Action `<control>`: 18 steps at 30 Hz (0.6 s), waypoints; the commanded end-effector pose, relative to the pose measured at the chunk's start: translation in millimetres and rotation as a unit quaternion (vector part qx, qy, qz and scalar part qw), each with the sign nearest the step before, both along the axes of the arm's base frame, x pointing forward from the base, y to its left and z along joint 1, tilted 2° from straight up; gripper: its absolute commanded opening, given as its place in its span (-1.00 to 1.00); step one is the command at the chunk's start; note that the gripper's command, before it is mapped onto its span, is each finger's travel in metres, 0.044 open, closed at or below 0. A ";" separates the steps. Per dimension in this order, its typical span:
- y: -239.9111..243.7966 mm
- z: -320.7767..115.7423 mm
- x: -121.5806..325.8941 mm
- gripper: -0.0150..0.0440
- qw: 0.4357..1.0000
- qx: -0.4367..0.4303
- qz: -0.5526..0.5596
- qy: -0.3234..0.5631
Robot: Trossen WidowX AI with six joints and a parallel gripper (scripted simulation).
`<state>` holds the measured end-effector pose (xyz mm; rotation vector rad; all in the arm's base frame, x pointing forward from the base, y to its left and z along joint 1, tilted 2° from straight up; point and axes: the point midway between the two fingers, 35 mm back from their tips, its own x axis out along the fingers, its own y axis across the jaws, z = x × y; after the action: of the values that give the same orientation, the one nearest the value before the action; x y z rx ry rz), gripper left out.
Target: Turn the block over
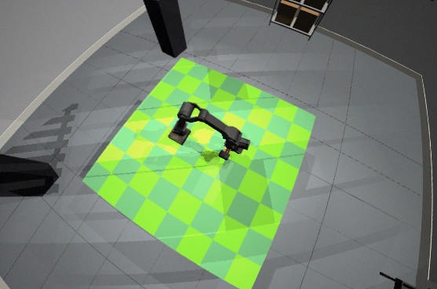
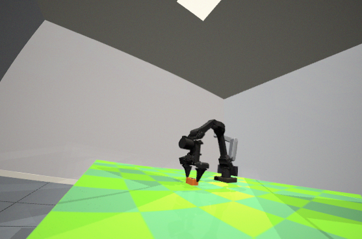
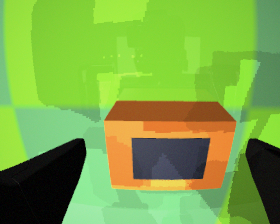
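The orange block (image 2: 192,182) (image 3: 121,162) rests flat on the green checkered table (image 1: 156,196) (image 2: 103,224) (image 3: 141,30). Its marked side, with a dark rectangle (image 3: 170,158), faces up in the wrist view. Only a little orange shows in the top view, mostly hidden by the gripper. My gripper (image 1: 229,151) (image 2: 192,178) (image 3: 169,148) is open and empty, pointing down. Its fingertips are low, one on each side of the block, with gaps to both in the wrist view. The left gap looks a little wider than the right one.
The arm's base (image 1: 179,136) (image 2: 225,178) stands on the table behind the block as seen in the exterior view. Dark pillars (image 1: 168,27) (image 1: 19,174) and a shelf rack (image 1: 299,17) stand beyond the table's edges.
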<state>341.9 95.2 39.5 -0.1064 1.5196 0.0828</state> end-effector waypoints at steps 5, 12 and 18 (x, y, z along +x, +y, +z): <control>-1.0 -8.4 -0.3 0.82 1.000 -0.002 -0.001 0.001; -1.0 -8.4 -0.3 0.40 1.000 -0.002 -0.001 0.001; -1.0 -8.4 -0.3 0.26 1.000 -0.002 -0.001 0.001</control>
<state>341.3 94.6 31.5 -0.1072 1.5233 0.0811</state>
